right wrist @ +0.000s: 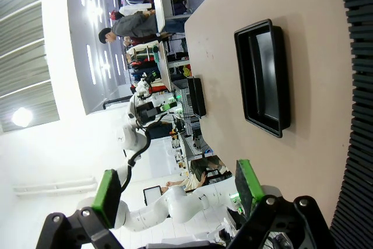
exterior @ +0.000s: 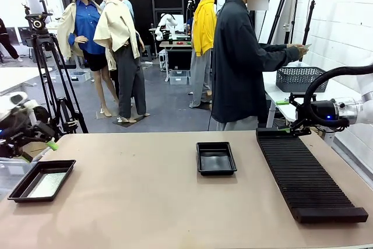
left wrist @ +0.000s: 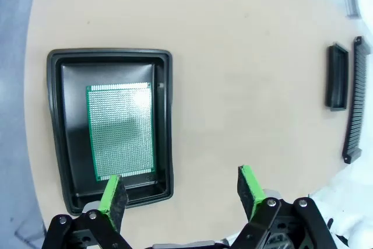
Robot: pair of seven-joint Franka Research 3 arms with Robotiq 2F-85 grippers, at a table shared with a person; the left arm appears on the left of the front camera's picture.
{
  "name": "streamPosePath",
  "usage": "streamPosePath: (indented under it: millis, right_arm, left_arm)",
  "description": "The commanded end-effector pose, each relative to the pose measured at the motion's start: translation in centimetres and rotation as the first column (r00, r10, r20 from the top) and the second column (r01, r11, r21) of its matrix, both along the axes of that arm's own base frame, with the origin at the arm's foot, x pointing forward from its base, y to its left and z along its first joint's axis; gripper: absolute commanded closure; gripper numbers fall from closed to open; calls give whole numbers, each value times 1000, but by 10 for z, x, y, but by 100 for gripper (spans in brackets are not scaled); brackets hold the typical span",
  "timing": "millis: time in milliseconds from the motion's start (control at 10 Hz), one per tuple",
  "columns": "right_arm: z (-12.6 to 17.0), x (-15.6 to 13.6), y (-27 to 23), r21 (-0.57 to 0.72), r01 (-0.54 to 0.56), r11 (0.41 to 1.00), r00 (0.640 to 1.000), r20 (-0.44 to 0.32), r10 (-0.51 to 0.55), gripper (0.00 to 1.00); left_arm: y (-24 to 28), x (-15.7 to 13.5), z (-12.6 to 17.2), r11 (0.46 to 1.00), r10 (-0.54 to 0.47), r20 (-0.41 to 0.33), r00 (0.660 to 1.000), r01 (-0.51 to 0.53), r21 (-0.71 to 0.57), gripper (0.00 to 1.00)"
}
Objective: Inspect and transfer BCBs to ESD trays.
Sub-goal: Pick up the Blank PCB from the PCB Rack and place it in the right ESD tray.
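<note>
Green board point(left wrist: 120, 130) lies flat in the left tray point(left wrist: 168, 121), seemingly transferred; the left claw point(left wrist: 179, 186) hangs wide above, perhaps inspecting it. The right claw point(right wrist: 176, 183), also wide, sits by the rack point(exterior: 309, 179); middle tray point(exterior: 216, 158) is bare

Bright overhead light; soft glare; fisheye-bent wrist views

Glossy black plastic ESD trays point(exterior: 216, 160), sheeny green BCB point(left wrist: 121, 130), matt tan table point(exterior: 145, 202), ribbed black rack point(exterior: 306, 173)

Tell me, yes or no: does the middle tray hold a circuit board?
No; the middle tray shows a bare black floor, while the board lies in the left tray.
</note>
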State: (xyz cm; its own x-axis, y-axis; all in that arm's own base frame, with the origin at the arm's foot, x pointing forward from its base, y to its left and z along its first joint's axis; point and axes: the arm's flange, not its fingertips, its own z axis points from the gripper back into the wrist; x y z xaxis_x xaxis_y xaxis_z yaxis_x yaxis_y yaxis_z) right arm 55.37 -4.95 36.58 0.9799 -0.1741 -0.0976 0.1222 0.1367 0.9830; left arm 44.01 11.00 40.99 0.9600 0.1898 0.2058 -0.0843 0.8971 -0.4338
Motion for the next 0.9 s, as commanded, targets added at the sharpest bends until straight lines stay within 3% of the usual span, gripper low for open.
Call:
streamPosePath:
  millis: [0, 200, 600, 800]
  right_arm:
    - [1, -1, 1, -7, 5, 1000, 1000, 0, -5, 0]
    - [1, -1, 1, -7, 5, 1000, 1000, 0, -5, 0]
    - [1, -1, 1, -7, 5, 1000, 1000, 0, -5, 0]
    - [1, -1, 1, -7, 5, 1000, 1000, 0, -5, 0]
  left_arm:
    - [10, -28, -1, 989, -53, 168, 984, 75, -125, 0]
    - [33, -36, 6, 952, -51, 237, 970, 119, -283, 0]
    - [62, -9, 10, 864, -119, 168, 979, 186, -468, 0]
    - [81, -4, 11, 819, -172, 189, 967, 247, -517, 0]
